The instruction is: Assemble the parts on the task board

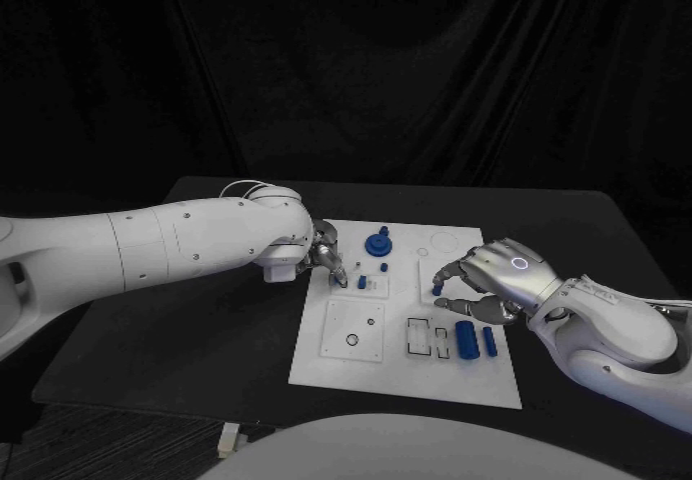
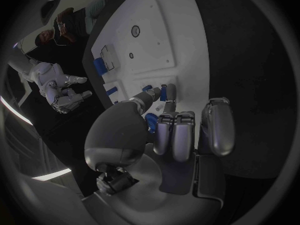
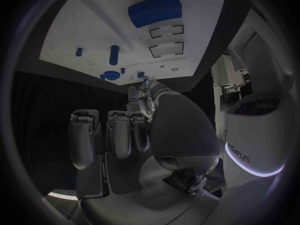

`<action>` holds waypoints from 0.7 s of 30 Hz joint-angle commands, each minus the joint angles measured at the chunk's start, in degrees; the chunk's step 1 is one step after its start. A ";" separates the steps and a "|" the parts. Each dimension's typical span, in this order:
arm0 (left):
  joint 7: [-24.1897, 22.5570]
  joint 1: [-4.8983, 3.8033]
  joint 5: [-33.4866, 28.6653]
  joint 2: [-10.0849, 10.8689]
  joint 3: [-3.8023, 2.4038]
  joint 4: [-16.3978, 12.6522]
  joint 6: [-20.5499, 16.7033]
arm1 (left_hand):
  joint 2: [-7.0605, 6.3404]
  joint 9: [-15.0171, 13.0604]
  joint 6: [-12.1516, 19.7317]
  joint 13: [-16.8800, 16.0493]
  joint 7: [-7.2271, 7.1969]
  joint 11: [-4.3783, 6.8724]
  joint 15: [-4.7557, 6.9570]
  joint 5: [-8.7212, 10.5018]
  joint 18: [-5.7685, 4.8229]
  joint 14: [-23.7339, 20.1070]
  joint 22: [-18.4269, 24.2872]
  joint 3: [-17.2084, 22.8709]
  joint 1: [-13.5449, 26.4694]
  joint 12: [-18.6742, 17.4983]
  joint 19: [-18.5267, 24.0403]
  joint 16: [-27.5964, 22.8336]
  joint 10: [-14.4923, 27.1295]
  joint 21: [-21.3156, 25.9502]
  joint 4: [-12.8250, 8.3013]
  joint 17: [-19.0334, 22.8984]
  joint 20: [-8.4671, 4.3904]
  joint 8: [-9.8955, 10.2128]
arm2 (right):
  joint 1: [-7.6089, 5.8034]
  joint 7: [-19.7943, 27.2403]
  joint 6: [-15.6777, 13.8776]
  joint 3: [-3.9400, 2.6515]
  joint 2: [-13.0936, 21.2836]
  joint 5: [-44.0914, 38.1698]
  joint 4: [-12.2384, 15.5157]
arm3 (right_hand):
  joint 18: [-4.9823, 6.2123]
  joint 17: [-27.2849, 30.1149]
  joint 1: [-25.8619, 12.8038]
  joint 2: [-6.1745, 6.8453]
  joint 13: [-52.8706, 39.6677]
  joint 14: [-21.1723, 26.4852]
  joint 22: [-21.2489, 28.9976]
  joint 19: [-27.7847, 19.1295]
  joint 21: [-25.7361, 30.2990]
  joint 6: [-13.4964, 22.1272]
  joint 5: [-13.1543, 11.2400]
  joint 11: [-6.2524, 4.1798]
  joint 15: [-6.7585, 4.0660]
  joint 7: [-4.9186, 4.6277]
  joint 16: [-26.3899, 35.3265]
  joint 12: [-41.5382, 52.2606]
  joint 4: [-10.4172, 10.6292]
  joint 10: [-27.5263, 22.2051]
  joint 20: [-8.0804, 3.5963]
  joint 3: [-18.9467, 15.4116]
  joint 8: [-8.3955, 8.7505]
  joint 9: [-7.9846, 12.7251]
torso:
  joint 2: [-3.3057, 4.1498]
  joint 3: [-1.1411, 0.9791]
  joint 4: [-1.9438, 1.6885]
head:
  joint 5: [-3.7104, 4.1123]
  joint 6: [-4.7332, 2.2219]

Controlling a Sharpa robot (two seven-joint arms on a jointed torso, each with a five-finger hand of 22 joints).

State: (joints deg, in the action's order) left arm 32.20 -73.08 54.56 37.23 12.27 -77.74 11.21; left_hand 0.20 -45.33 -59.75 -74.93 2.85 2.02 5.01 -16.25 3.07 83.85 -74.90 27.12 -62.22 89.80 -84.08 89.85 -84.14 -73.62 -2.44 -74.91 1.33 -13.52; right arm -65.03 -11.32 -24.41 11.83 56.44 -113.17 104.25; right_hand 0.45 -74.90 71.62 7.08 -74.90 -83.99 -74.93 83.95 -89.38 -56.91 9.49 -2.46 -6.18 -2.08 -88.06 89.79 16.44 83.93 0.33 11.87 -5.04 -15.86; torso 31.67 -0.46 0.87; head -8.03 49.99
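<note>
The white task board (image 1: 329, 345) lies mid-table. My left hand (image 1: 325, 256) is at its left edge, and thumb and finger pinch a small blue part (image 2: 164, 92) down on the board. A round blue part (image 1: 379, 243) and a short blue peg (image 1: 362, 283) stand just beside it. My right hand (image 1: 493, 282) hovers over the board's right side with finger and thumb apart. A blue peg (image 1: 437, 286) stands on the board between them, untouched (image 3: 114, 55). A blue block (image 1: 466, 338) and a blue bar (image 1: 490, 342) lie near the right hand's wrist.
Two empty rectangular slots (image 1: 420, 337) sit left of the blue block. A square plate with a round hole (image 1: 353, 332) takes up the board's near left part. Black table (image 1: 188, 330) surrounds the board on all sides.
</note>
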 commanded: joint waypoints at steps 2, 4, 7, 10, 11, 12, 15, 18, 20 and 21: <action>-0.32 0.17 -0.42 -0.36 -0.05 0.55 0.62 | 0.17 0.21 0.04 -15.07 -0.47 -0.09 -0.23 1.33 0.25 6.15 -10.67 0.72 1.03 0.20 0.22 0.15 -5.86 0.47 -0.28 -15.09 0.36 0.43 | 0.13 -0.56 -0.03 -0.02 0.02 -0.24 0.08 | -0.23 -10.60 0.45 -0.25 -15.10 -5.17 -14.78 5.58 0.19 -0.24 0.39 -0.14 -0.33 -0.02 0.31 0.21 0.01 6.07 -0.24 0.41 0.15 0.08 | 0.01 -0.02 0.00 | 0.05 0.01; -0.33 0.23 -0.42 -0.47 -0.05 0.83 0.62 | 0.18 0.24 0.05 -15.07 -0.47 -0.09 -0.22 1.43 0.26 6.15 -10.64 0.69 1.08 0.20 0.25 0.15 -5.86 0.56 -0.23 -15.09 0.36 0.45 | 0.13 -0.58 -0.02 -0.02 0.04 -0.24 0.09 | -0.23 -10.60 0.45 -0.25 -15.10 -5.17 -14.78 5.58 0.19 -0.24 0.39 -0.14 -0.33 -0.02 0.31 0.21 0.01 6.07 -0.24 0.41 0.15 0.08 | 0.00 -0.01 0.00 | 0.11 0.01; -0.34 0.35 -0.42 -0.58 -0.05 1.17 0.56 | 0.29 0.37 0.13 -15.07 -0.43 -0.12 -0.24 1.97 0.31 6.15 -10.57 0.46 1.44 0.20 0.35 0.15 -5.86 0.85 0.16 -15.09 0.37 0.58 | 0.13 -0.59 -0.04 -0.02 0.06 -0.24 0.13 | -0.23 -10.60 0.45 -0.25 -15.10 -5.17 -14.78 5.58 0.19 -0.24 0.39 -0.14 -0.33 -0.02 0.31 0.21 0.01 6.07 -0.24 0.41 0.15 0.08 | 0.01 -0.01 0.00 | 0.19 0.01; -0.38 0.47 -0.42 -0.61 -0.05 1.32 0.38 | 0.36 0.47 0.16 -15.07 -0.40 -0.15 -0.27 2.05 0.34 6.15 -10.53 0.22 1.73 0.20 0.42 0.15 -5.86 1.06 0.50 -15.09 0.38 0.67 | 0.13 -0.60 -0.06 -0.02 0.06 -0.24 0.14 | -0.23 -10.60 0.45 -0.25 -15.10 -5.17 -14.78 5.58 0.19 -0.24 0.39 -0.14 -0.33 -0.02 0.31 0.21 0.01 6.07 -0.24 0.41 0.15 0.08 | -0.01 0.00 0.01 | 0.20 0.01; -0.40 0.50 -0.42 -0.62 -0.05 1.35 0.32 | 0.37 0.48 0.16 -15.07 -0.39 -0.16 -0.27 2.03 0.35 6.15 -10.52 0.19 1.77 0.20 0.43 0.15 -5.86 1.10 0.54 -15.09 0.38 0.68 | 0.13 -0.60 -0.06 -0.02 0.06 -0.24 0.13 | -0.23 -10.60 0.45 -0.25 -15.10 -5.17 -14.78 5.58 0.19 -0.24 0.39 -0.14 -0.33 -0.02 0.31 0.21 0.01 6.07 -0.24 0.41 0.15 0.08 | -0.01 0.00 0.02 | 0.18 0.01; -0.41 0.54 -0.42 -0.63 -0.05 1.37 0.28 | 0.38 0.51 0.15 -15.07 -0.38 -0.16 -0.27 1.99 0.36 6.15 -10.50 0.10 1.84 0.20 0.46 0.15 -5.86 1.17 0.63 -15.09 0.39 0.70 | 0.13 -0.61 -0.06 -0.02 0.05 -0.24 0.12 | -0.23 -10.60 0.45 -0.25 -15.10 -5.17 -14.78 5.58 0.19 -0.24 0.39 -0.14 -0.33 -0.02 0.31 0.21 0.01 6.07 -0.24 0.41 0.15 0.08 | 0.00 -0.01 0.02 | 0.18 0.01; -0.44 0.62 -0.42 -0.69 -0.05 1.42 0.23 | 0.39 0.53 0.15 -15.07 -0.38 -0.16 -0.28 1.96 0.37 6.15 -10.48 0.02 1.91 0.20 0.48 0.15 -5.86 1.23 0.71 -15.09 0.39 0.72 | 0.14 -0.61 -0.09 -0.02 0.02 -0.24 0.09 | -0.23 -10.60 0.45 -0.25 -15.10 -5.17 -14.78 5.58 0.19 -0.24 0.39 -0.14 -0.33 -0.02 0.31 0.21 0.01 6.07 -0.24 0.41 0.15 0.08 | -0.02 -0.02 0.06 | 0.10 0.01; -0.46 0.68 -0.42 -0.76 -0.05 1.45 0.21 | 0.40 0.55 0.15 -15.07 -0.37 -0.17 -0.28 1.96 0.38 6.15 -10.47 -0.05 1.97 0.20 0.50 0.15 -5.86 1.31 0.78 -15.09 0.39 0.73 | 0.14 -0.60 -0.11 -0.02 -0.01 -0.24 0.08 | -0.21 -10.57 0.52 -0.27 -15.10 -5.16 -14.76 5.54 0.26 -0.26 0.38 -0.13 -0.32 -0.04 0.33 0.21 0.02 6.07 -0.23 0.44 0.14 0.10 | -0.02 -0.01 0.04 | 0.12 0.01; -0.48 0.72 -0.42 -0.81 -0.05 1.45 0.29 | 0.40 0.59 0.15 -15.07 -0.37 -0.18 -0.29 1.98 0.40 6.15 -10.44 -0.19 2.08 0.20 0.54 0.15 -5.86 1.41 0.92 -15.09 0.40 0.76 | 0.14 -0.60 -0.12 -0.02 -0.03 -0.24 0.07 | -0.21 -10.57 0.52 -0.27 -15.10 -5.16 -14.76 5.54 0.26 -0.26 0.38 -0.13 -0.32 -0.04 0.33 0.21 0.02 6.07 -0.23 0.44 0.14 0.10 | -0.01 -0.01 0.04 | 0.13 0.01; -0.48 0.73 -0.42 -0.82 -0.05 1.43 0.35 | 0.41 0.61 0.16 -15.07 -0.37 -0.18 -0.30 2.00 0.41 6.15 -10.42 -0.23 2.11 0.20 0.57 0.15 -5.86 1.48 0.96 -15.09 0.40 0.78 | 0.14 -0.60 -0.14 -0.02 -0.04 -0.24 0.07 | -0.21 -10.57 0.52 -0.27 -15.10 -5.16 -14.76 5.54 0.26 -0.26 0.38 -0.13 -0.32 -0.04 0.33 0.21 0.02 6.07 -0.23 0.44 0.14 0.10 | 0.00 0.01 0.02 | 0.18 0.01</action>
State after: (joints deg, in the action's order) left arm 32.21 -72.47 54.55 36.57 12.27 -76.23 11.32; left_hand 0.56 -44.78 -59.66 -74.92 2.76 2.02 5.01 -14.46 3.07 83.85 -74.90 26.89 -60.65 89.80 -83.88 89.85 -84.14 -72.51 -1.80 -74.91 1.54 -13.13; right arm -65.03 -11.31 -24.41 11.83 56.41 -113.16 104.26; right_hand 0.45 -74.90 71.64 7.06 -74.94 -83.99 -74.91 83.94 -89.38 -56.91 9.49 -2.46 -6.18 -2.08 -88.06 89.79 16.44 83.93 0.33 11.87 -5.04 -15.80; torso 31.66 -0.47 0.91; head -7.90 49.99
